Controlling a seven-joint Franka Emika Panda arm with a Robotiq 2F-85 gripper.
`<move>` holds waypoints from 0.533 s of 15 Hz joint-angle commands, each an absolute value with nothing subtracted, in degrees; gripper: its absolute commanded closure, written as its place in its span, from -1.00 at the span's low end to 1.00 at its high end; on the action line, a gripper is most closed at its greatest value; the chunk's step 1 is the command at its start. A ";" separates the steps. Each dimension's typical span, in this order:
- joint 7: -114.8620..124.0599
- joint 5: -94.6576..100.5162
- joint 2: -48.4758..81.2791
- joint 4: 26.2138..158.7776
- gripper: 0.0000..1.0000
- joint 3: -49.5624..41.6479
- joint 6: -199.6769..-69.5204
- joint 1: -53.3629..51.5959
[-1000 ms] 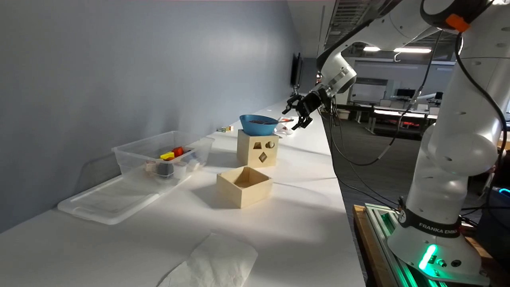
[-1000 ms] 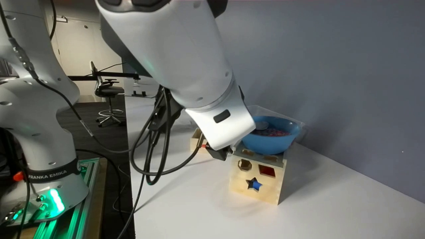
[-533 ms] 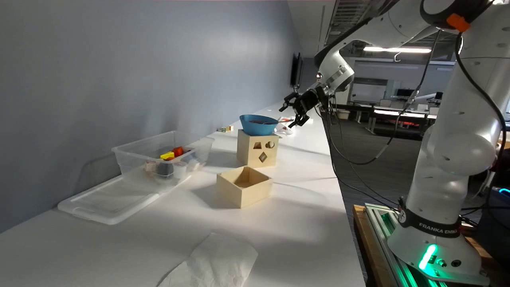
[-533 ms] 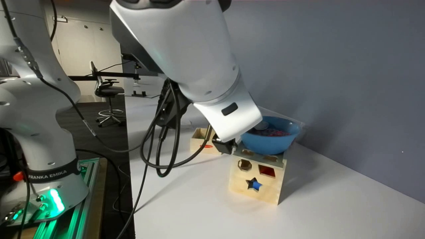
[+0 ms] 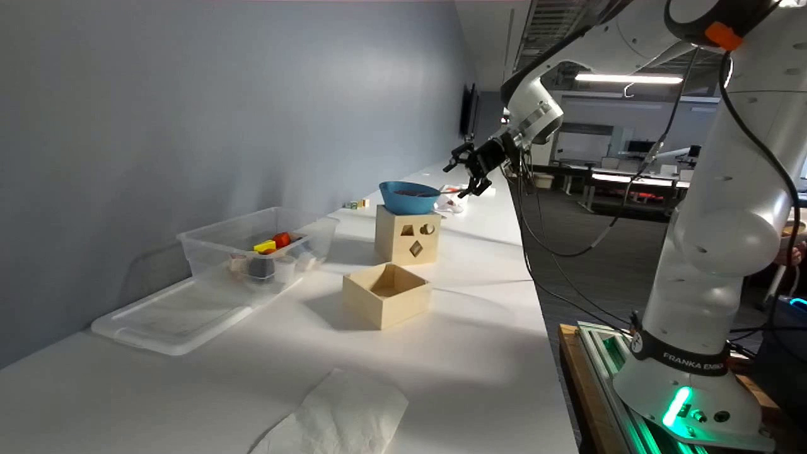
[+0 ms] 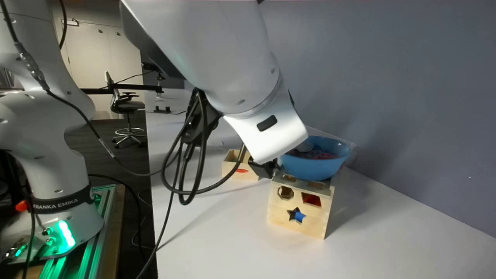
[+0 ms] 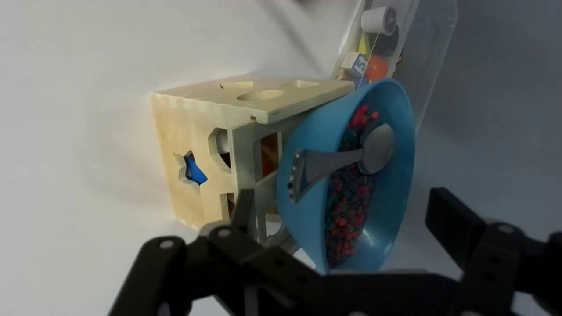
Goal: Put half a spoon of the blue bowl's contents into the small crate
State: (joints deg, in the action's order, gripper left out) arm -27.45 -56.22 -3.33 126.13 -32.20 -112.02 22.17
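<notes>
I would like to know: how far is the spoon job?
Done: the open gripper hovers near the blue bowl. In hand: likely the grasp; the metal spoon lies ungripped in the bowl. Left: scoop half a spoonful, tip it into the small open-topped wooden crate.

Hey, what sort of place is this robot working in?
Probably a robotics lab or office: both exterior views show a mounted robot arm, and in the background are an office-style chair and a dark monitor.
</notes>
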 commanded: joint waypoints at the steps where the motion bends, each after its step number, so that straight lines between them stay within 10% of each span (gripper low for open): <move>1: -26.01 -56.13 -4.69 126.86 -1.00 -30.86 -109.48 23.67; 6: -25.39 -55.38 -5.38 127.39 -1.00 -29.96 -107.35 23.82; 8: -25.36 -55.63 -5.31 127.59 -0.47 -29.68 -107.64 23.91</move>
State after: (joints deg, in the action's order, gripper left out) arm -26.74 -56.05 -3.59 126.29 -30.91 -108.44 22.48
